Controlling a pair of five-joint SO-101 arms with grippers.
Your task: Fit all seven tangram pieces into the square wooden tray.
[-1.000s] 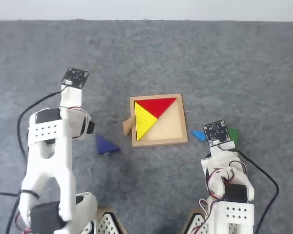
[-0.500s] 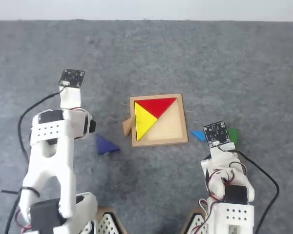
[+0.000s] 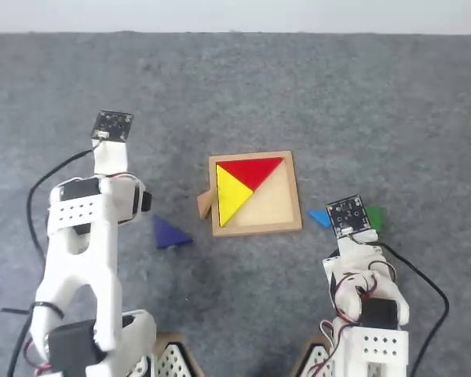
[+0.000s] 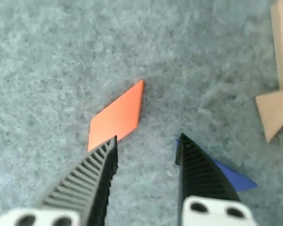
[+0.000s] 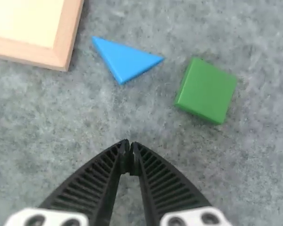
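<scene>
Tray (image 3: pixel 279 200) part-filled, left gripper (image 4: pixel 147 139) spread by orange parallelogram (image 4: pixel 117 116), right gripper (image 5: pixel 128 143) clenched

Surface (image 3: pixel 314 94): grey, fuzzy like carpet, reaching to every edge but the top of the high view.
Tray (image 3: pixel 259 228): square, wooden, flat at the centre.
Tan piece (image 3: pixel 205 203): across the tray's left rim, partly outside it.
Dark blue triangle (image 3: pixel 169 234): lower left of the tray, apart from it.
Light blue triangle (image 5: pixel 125 63): just off the tray's lower right corner.
Green square (image 5: pixel 206 90): near the light blue triangle, not touching.
Orange parallelogram (image 4: pixel 117 116): flat, near the dark blue triangle.
</scene>
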